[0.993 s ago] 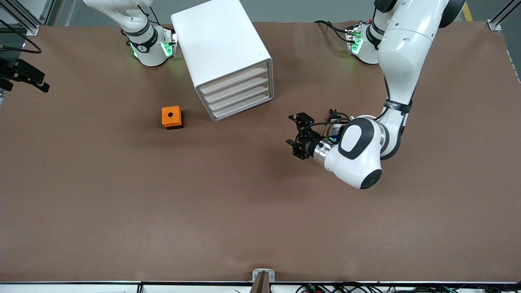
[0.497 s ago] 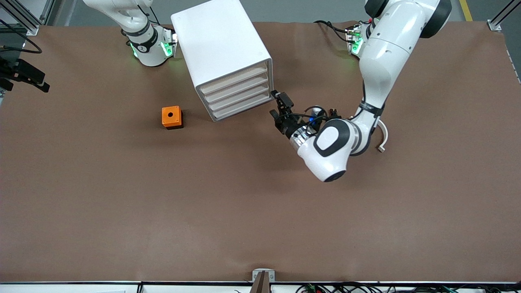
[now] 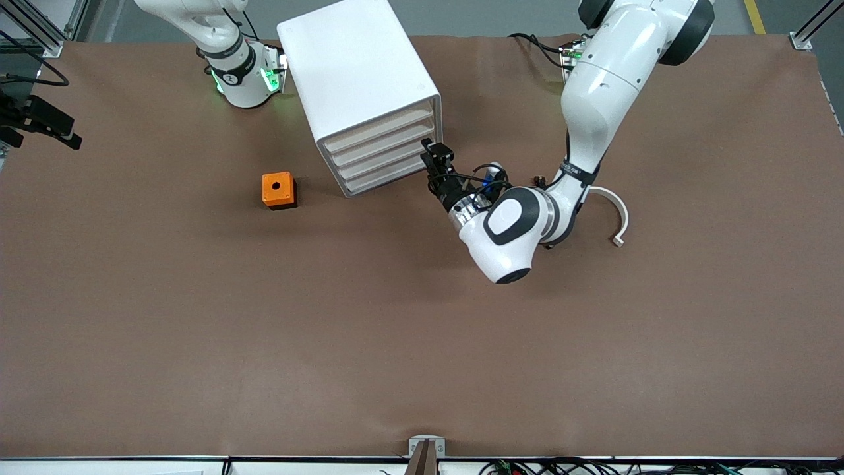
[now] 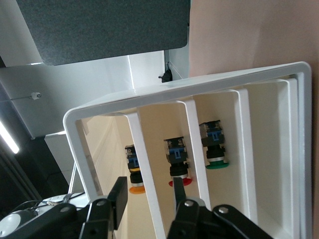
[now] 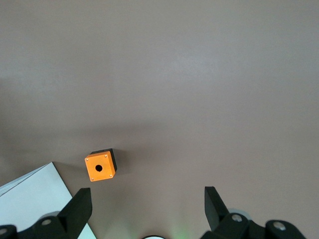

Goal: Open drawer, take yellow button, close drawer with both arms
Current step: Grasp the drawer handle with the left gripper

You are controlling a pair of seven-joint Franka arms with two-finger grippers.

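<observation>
The white cabinet [image 3: 359,79] stands near the robots' bases, with its four drawers shut. The highest drawer [image 3: 379,129] shows in the left wrist view as the outermost compartment [image 4: 110,144]. The orange-capped button [image 4: 135,173] sits inside it. My left gripper [image 3: 435,160] is at the drawer fronts, at the corner toward the left arm's end. Its fingers [image 4: 118,198] stand apart on either side of the white strip [image 4: 149,189] under the highest drawer, with gaps on both sides. My right gripper [image 5: 147,204] hangs open and empty high over the table, at the left edge of the front view.
An orange box with a hole [image 3: 278,190] sits on the brown table beside the cabinet, toward the right arm's end. Red-capped [image 4: 179,167] and green-capped [image 4: 214,152] buttons lie in lower drawers. A white curved piece [image 3: 612,196] lies by the left arm's elbow.
The left arm has swung from over the bare table to the cabinet, bringing its gripper up to the drawer fronts. The right arm has not moved.
</observation>
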